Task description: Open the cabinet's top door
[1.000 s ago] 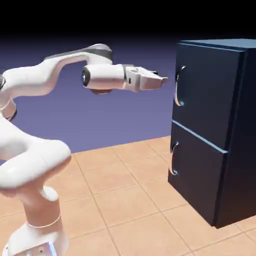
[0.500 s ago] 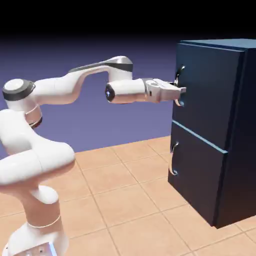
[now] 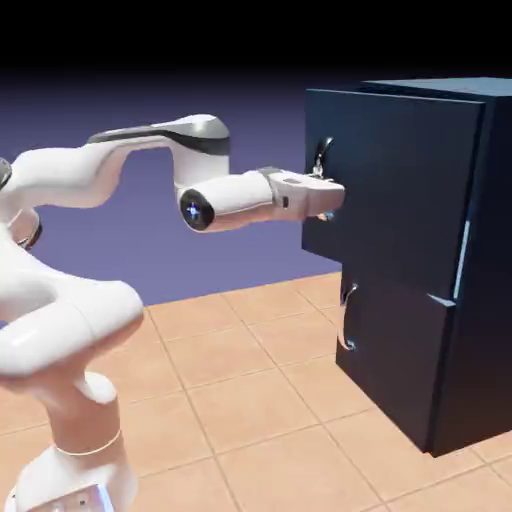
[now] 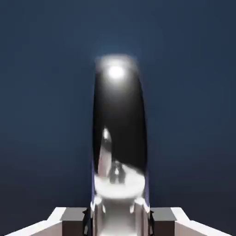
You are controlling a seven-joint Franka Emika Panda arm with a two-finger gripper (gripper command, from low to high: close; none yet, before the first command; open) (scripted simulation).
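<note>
The dark navy cabinet [image 3: 480, 300] stands at the exterior view's right. Its top door [image 3: 400, 190] stands out from the cabinet's front, toward the arm. My gripper [image 3: 333, 196] is shut on the door's curved silver handle [image 3: 322, 155], whose upper end shows above the hand. In the hand view the shiny handle [image 4: 119, 138] runs up the middle between my grey fingers [image 4: 69, 221], with my gripper [image 4: 119, 220] closed around its base and the navy door panel [image 4: 41, 92] filling the rest.
The shorter lower panel [image 3: 395, 350] sits flush under the top door, with its own silver handle [image 3: 346, 320]. Tan floor tiles [image 3: 250, 400] lie between the arm's base [image 3: 80, 470] and the cabinet.
The gripper reached the top handle and shut on it, then drew back to the exterior view's left. The top door has come out from the cabinet front with it.
</note>
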